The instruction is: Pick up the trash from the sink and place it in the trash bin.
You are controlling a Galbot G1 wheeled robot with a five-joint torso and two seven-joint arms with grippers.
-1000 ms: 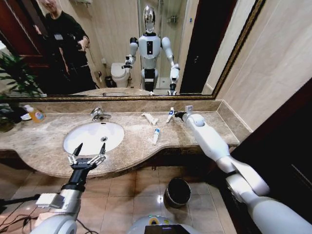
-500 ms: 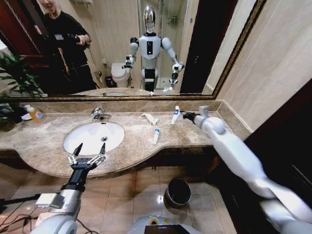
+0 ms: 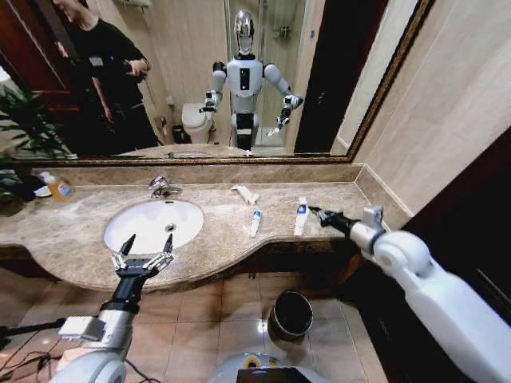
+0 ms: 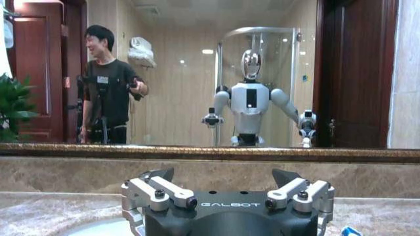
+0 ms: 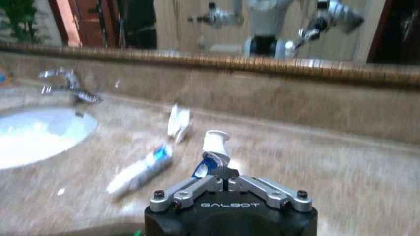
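The right gripper is pinched shut on a small white tube, lifted just above the worktop at the right end — it looks light and soft-walled, liable to swing or slip, so a firm hold at its stiffer end seems wise. Another tube and a white packet lie right of the sink. The bin stands on the floor below. The left gripper hangs spread wide at the sink's near rim.

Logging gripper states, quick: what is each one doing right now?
Left gripper: open, empty, at the sink's front edge.
Right gripper: shut on a blue-labelled white tube, over the countertop.
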